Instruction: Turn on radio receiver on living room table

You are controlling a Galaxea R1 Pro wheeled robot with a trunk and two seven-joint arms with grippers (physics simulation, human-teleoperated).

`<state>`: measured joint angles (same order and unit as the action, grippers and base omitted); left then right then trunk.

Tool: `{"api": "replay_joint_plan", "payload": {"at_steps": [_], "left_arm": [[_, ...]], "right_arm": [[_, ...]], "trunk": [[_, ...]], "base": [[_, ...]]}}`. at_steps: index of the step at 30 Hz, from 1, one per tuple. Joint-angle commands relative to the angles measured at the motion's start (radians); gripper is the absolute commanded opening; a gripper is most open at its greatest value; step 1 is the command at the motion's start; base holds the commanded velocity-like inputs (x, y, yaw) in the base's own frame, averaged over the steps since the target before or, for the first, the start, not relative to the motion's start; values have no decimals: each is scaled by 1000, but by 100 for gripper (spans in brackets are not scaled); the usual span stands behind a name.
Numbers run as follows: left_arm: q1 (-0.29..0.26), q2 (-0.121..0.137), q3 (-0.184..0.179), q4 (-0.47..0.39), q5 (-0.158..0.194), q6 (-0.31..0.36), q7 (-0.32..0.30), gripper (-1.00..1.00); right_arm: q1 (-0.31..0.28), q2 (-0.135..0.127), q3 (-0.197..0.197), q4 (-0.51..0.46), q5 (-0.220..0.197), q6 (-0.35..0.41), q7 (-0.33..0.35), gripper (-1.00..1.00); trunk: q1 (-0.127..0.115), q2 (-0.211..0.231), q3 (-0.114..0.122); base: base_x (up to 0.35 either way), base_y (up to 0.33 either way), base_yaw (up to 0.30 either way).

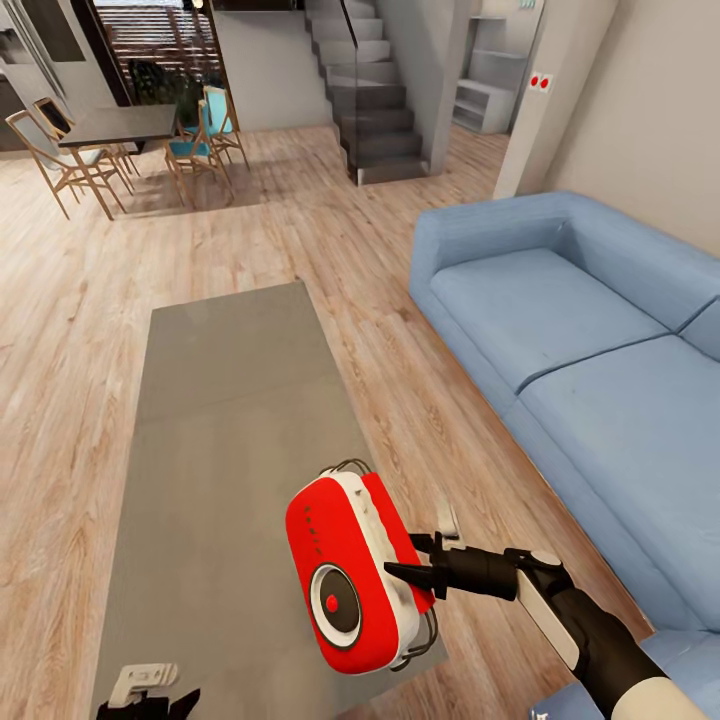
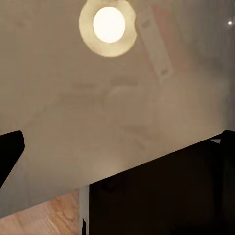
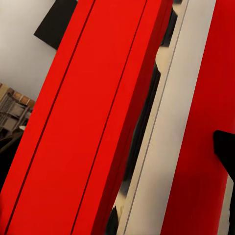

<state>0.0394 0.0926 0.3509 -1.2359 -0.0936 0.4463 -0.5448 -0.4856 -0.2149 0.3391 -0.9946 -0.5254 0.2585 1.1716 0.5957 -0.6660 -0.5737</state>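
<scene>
Right gripper clamps the rigid, likely light radio receiver by its white-striped edge above the surface.

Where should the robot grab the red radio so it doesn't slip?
Probably by its narrow white-striped edge, coming from the sofa side. The red radio is held up above the table with its flat face and round dial turned away from that edge, so the thin side fits between two fingers. The right pincer is already at that edge; it is squeezing and holding the radio up.
</scene>
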Motion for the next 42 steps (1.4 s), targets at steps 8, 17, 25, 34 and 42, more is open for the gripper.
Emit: {"api": "replay_joint_plan", "payload": {"at_steps": [8,17,25,34,42], "left_arm": [[-8,-2,-2,-86,37,-4,-9,100],[-12,0,-2,-136,110,-9,-9,100],[-49,0,-3,-162,196,-16,-8,100],[-105,-2,-7,-163,227,-14,-178,100],[-117,-2,-7,-162,229,-14,-290,100]], "right_arm": [[0,0,0,-1,-2,1,0,-100],[0,0,0,-1,-2,2,-3,-100],[0,1,2,-2,28,1,-24,-100],[0,3,1,-1,113,-1,-29,-100],[0,2,1,-1,115,-1,-29,-100]], "trunk": [[0,0,0],[0,0,0],[0,0,0],[0,0,0],[0,0,0]], "base": [[0,0,0],[0,0,0],[0,0,0],[0,0,0],[0,0,0]]}}
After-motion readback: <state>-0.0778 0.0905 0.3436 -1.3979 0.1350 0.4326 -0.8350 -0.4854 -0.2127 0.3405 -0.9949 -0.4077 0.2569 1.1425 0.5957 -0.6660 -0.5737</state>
